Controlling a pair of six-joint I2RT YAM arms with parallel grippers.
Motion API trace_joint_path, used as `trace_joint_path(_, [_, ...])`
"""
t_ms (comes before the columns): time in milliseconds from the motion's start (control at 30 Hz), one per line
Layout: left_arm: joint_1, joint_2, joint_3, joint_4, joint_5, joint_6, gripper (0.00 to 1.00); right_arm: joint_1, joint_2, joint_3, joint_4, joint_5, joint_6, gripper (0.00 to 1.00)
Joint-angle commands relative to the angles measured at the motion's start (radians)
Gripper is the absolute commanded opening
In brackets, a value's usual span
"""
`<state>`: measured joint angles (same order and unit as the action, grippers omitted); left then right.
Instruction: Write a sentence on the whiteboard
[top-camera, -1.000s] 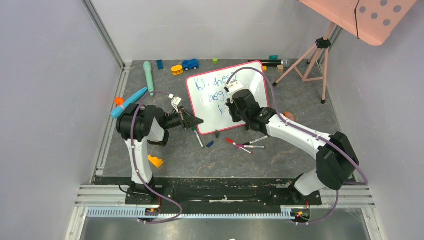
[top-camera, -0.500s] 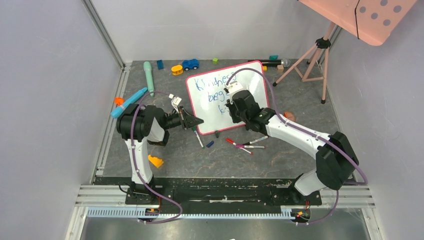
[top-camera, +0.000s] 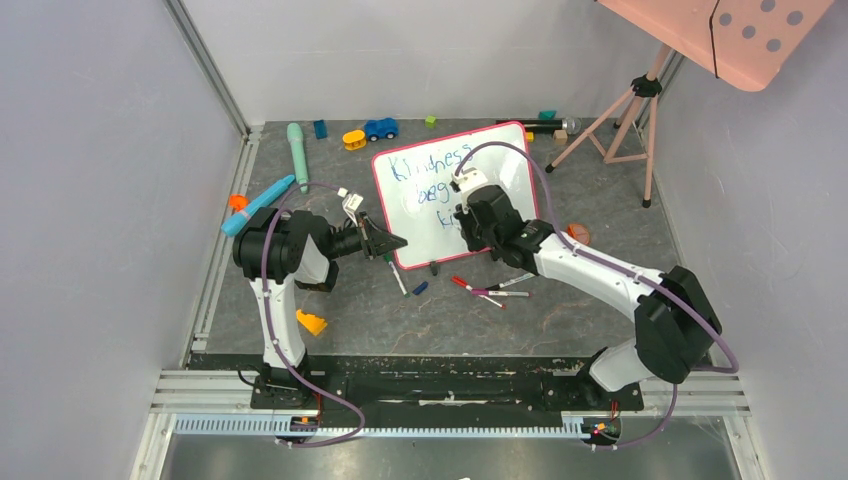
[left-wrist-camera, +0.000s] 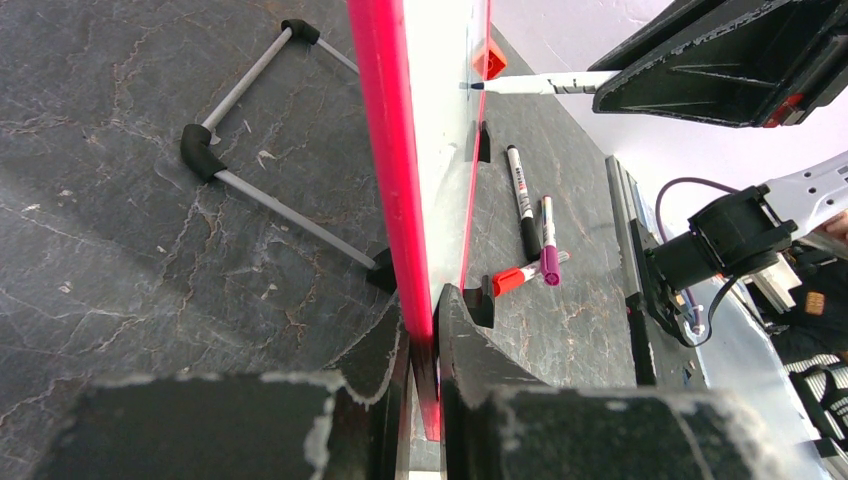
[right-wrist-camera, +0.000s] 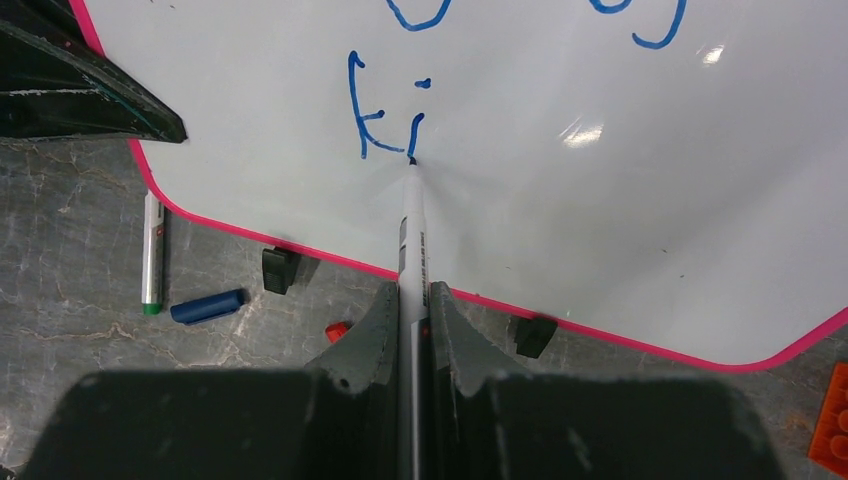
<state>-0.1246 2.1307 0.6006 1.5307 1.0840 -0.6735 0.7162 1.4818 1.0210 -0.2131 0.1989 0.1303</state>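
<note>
Your right end effector (right-wrist-camera: 408, 300) is pinching a white-barrelled marker (right-wrist-camera: 412, 225). Its tip touches the whiteboard (right-wrist-camera: 600, 220) at the foot of the "i" in line 3 of the sentence (right-wrist-camera: 385, 115), where only "Ki" is written so far. Your left end effector (left-wrist-camera: 424, 320) is pressed together on the board's pink frame (left-wrist-camera: 385, 120), probably to brace it against the pen's push. The board stands tilted on the bench (top-camera: 560, 320).

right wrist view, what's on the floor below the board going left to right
white marker → blue cap → black clip foot → red cap → second clip foot → orange block
</note>
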Motion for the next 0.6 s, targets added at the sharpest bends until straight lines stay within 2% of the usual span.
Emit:
trace_joint_path(0, [0.026,0.046,-0.009,0.026,-0.175,0.136,0.04,-0.003,-0.068,0.060,-0.029,-0.009,0.003,0.00])
trace_joint_path(333, [0.028,0.051,0.001,0.026,-0.145,0.125,0.03,-0.004,-0.196,0.149,-0.158,-0.054,-0.030,0.00])
trace_joint_path(567, [0.028,0.047,-0.006,0.026,-0.155,0.128,0.03,-0.005,-0.234,0.167,-0.235,-0.104,0.021,0.00])
